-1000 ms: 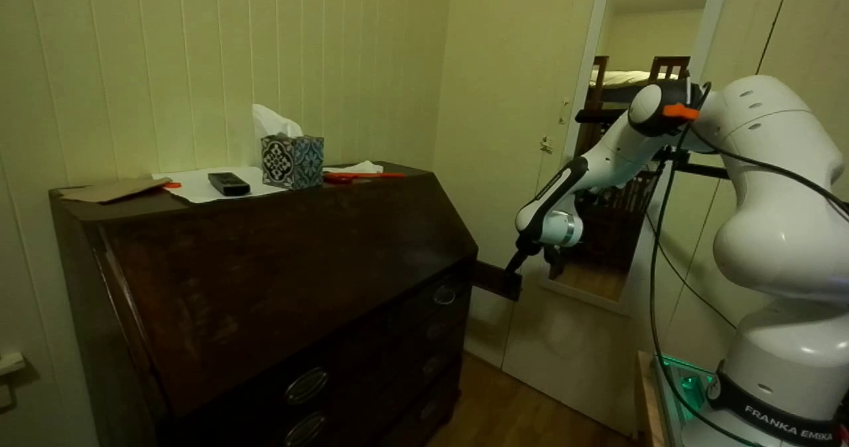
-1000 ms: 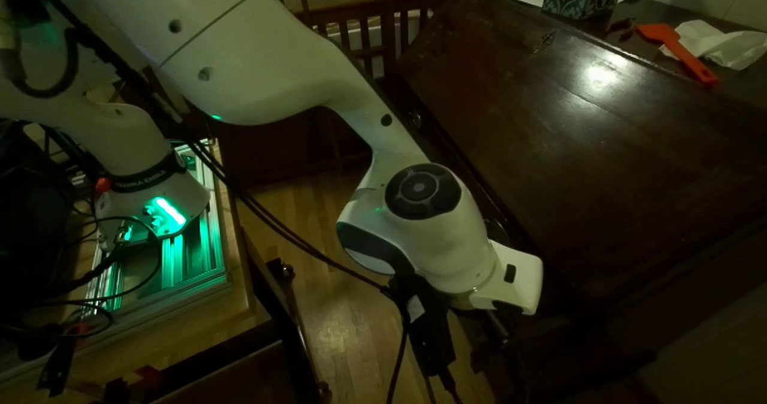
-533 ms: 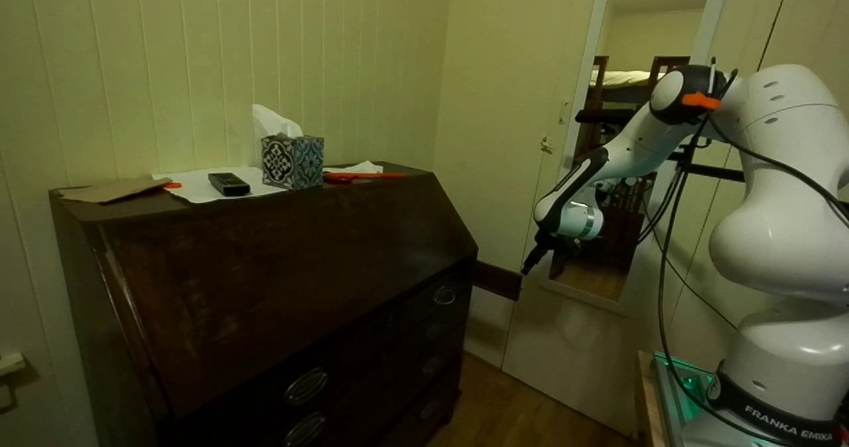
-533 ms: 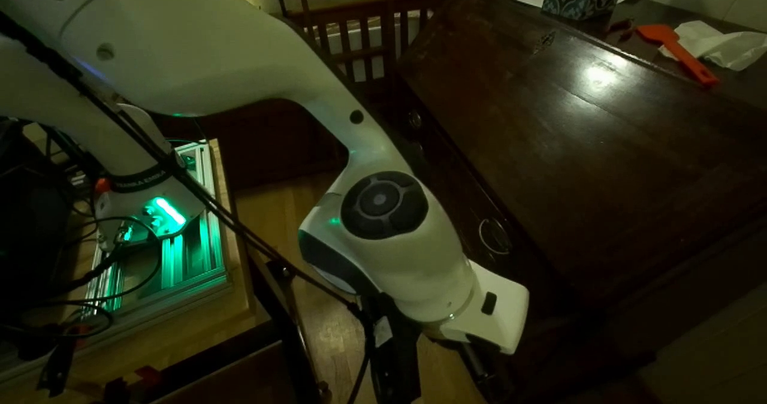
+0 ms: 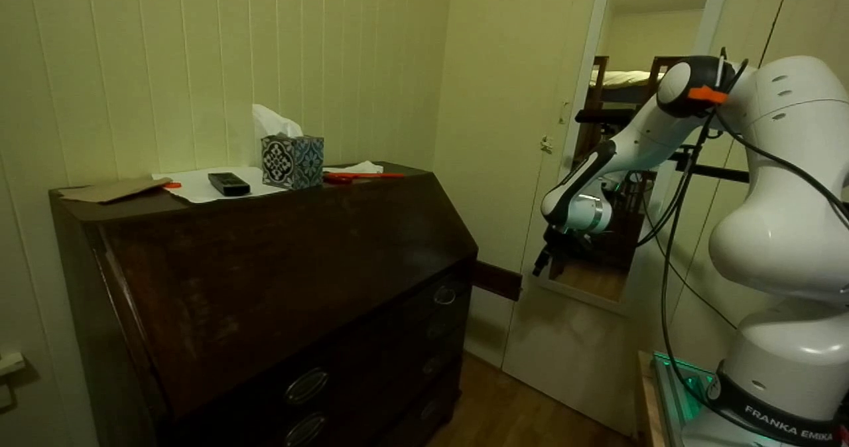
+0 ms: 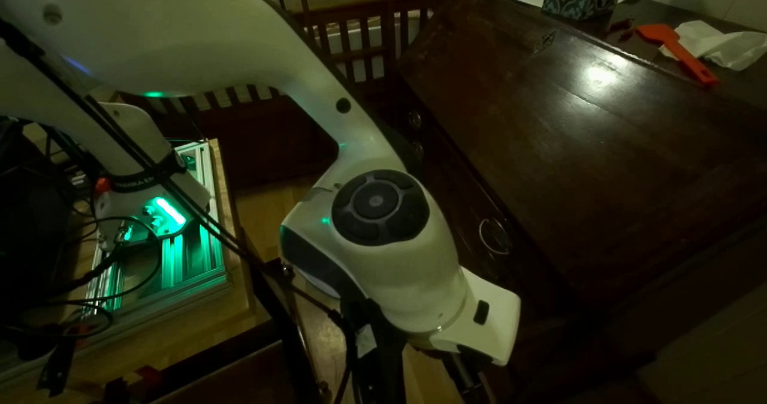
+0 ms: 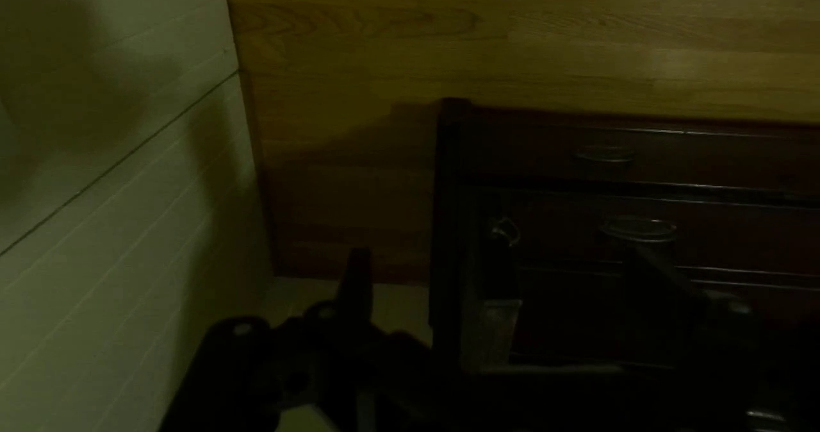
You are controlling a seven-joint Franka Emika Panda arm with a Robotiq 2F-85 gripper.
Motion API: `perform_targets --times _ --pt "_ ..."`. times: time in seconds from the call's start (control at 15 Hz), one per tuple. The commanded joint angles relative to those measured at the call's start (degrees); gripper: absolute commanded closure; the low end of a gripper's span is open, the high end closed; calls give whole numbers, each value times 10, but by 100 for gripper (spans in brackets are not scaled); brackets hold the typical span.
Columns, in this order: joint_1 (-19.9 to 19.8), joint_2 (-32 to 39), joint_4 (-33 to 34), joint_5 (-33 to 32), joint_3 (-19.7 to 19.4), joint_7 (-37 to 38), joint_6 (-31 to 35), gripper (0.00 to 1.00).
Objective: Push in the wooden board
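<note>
Brown wooden board juts from the desk, tool near, jaws spread

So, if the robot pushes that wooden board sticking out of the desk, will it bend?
Probably not: the wooden board sticks out straight without sagging, so it's likely stiff. It may slide rather than tip, since the desk seems to hold its inner end. Being flat-sided, it shouldn't roll.
</note>
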Motion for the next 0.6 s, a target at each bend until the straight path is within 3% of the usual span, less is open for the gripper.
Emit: perform_targets --times 0.0,0.07,0.13,0.53 --pt "9 -23 -15 4 -12 -18 -29 0" --pt "11 -16 -7 9 -10 -20 -33 0" --pt "13 -12 -4 12 -11 -19 -32 19" --pt "21 10 3 30 2 -21 -26 62"
